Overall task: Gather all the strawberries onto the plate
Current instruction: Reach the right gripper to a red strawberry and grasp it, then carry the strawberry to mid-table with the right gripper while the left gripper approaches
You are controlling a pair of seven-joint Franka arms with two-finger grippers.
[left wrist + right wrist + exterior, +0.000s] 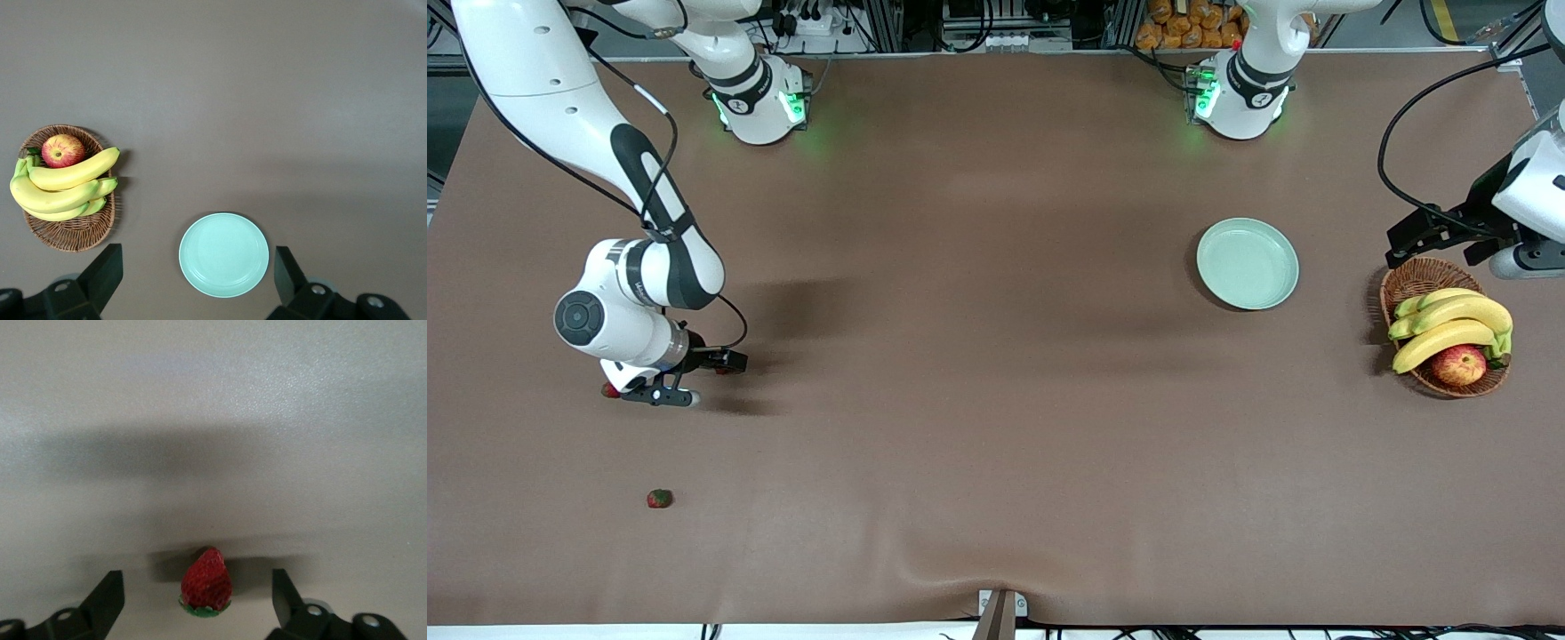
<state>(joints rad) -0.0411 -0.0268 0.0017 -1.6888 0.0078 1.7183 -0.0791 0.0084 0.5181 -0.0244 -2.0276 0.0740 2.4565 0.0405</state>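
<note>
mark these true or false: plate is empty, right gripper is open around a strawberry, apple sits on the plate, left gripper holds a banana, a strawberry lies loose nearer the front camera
1. The plate is empty. True.
2. The right gripper is open with a strawberry between its fingers. True.
3. The apple sits on the plate. False: it is in the wicker basket with the bananas.
4. The left gripper holds a banana. False: it is open and holds nothing, up over the table by the basket.
5. Another strawberry lies loose, nearer the front camera than the right gripper. True.
</note>
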